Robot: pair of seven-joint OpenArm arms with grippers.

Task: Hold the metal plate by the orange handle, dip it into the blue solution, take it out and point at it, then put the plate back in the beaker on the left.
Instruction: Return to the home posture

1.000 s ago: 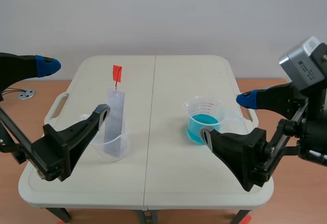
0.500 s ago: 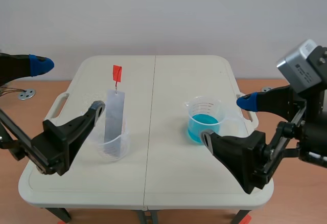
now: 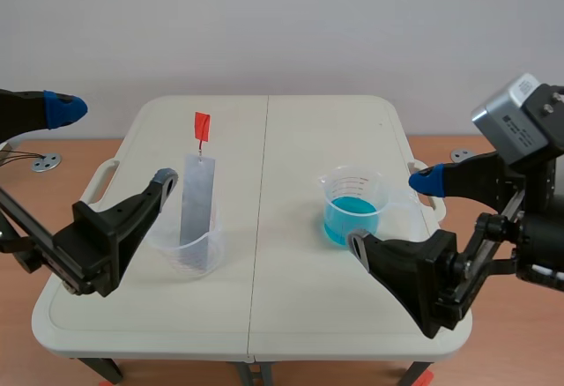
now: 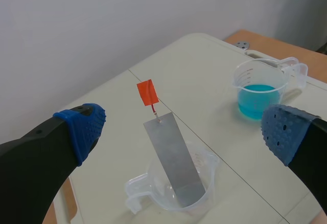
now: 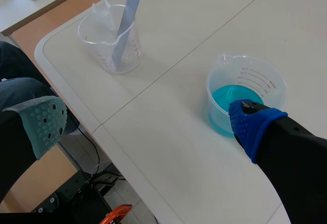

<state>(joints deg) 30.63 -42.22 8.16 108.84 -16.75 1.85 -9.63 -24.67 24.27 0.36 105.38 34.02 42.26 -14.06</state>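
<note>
— As nothing is held by either arm, can any step be counted as done?

— None can be counted, it is judged. The left end effector (image 3: 113, 144) is spread wide and nothing is gripped by it. The right end effector (image 3: 389, 210) is likewise opened wide and is empty.

— Where is the metal plate (image 3: 197, 201) to be found?

— It is leaned inside the clear beaker (image 3: 189, 249), just ahead of the left end effector. The orange handle (image 3: 202, 126) is seen above the plate, and it is touched by nothing. The beaker of blue solution (image 3: 352, 208) is placed just ahead of the right end effector, well apart from the plate.

— What is left, then?

— Everything, it seems. The handle must be grasped, and the plate must be dipped, lifted out, pointed at and returned to the clear beaker on the bench (image 3: 291, 139).
</note>
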